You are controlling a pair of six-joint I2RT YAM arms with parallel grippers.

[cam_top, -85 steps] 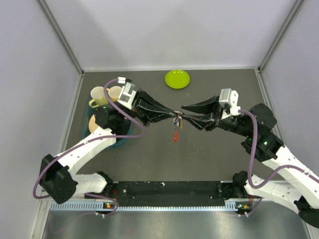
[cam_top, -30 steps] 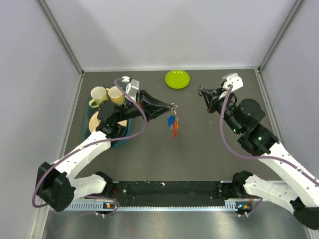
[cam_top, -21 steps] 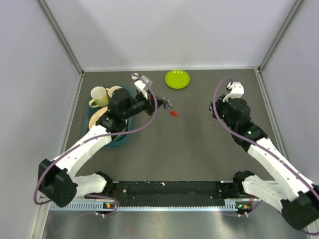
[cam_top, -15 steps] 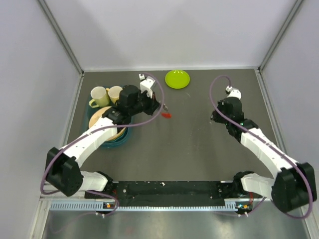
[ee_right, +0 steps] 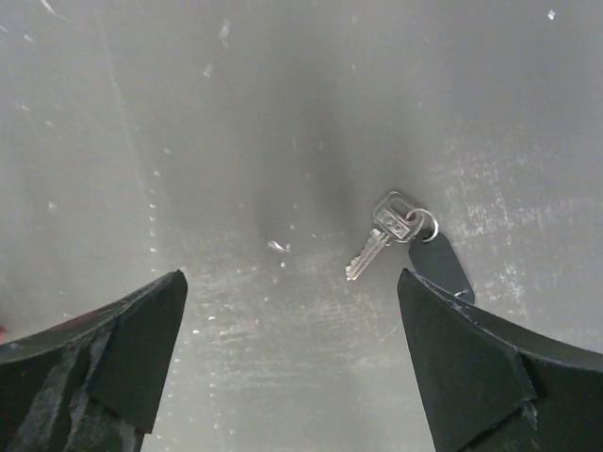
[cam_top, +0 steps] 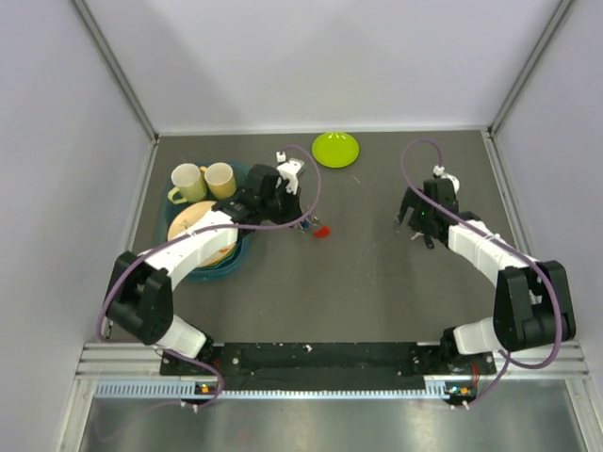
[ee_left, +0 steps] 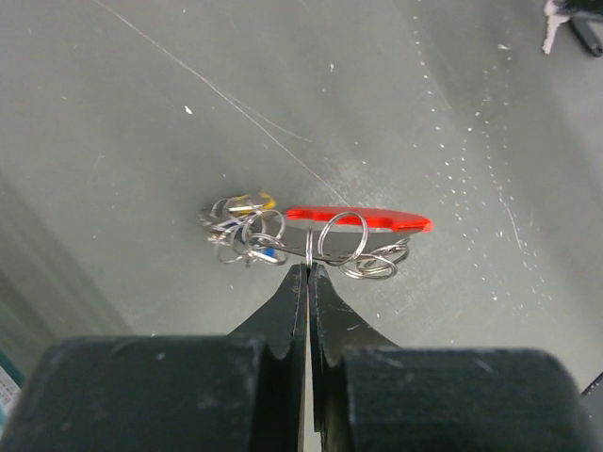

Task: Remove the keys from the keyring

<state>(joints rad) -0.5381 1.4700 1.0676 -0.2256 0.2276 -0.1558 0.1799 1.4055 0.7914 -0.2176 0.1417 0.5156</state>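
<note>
My left gripper [ee_left: 308,275] is clamped shut, tips pinching the wire of the small thin silver keyring [ee_left: 332,258]. From that pinch, the long red plastic key tag [ee_left: 358,218] sits at 1 o'clock. A tangle of little silver loops with a bit of yellow and blue [ee_left: 243,231] hangs at 10 o'clock. The whole bunch is low over the dark grey table [ee_left: 452,113]; I honestly can't tell if it's touching.

My right gripper [ee_right: 290,282] is spread wide with nothing in it. Right under it, at about 1 o'clock from the gap, one small silver key [ee_right: 369,250] with a dark oval tag [ee_right: 441,268] lies flat on the table, so I'd say that one's already off.

From above, the bunch is left of the table's middle, with the right gripper [cam_top: 419,228] out at 3 o'clock from it. The lime-green round dish [cam_top: 335,149] is at 12.

Handling-wise, this stuff looks featherlight, hard, springy and slick. I reckon the wire will want to twist or skate out of a tip pinch. The red tag looks like the best handle: flat, wide, stiff. I'd grab that, not the loops, and keep the ring pinned where it is.
</note>
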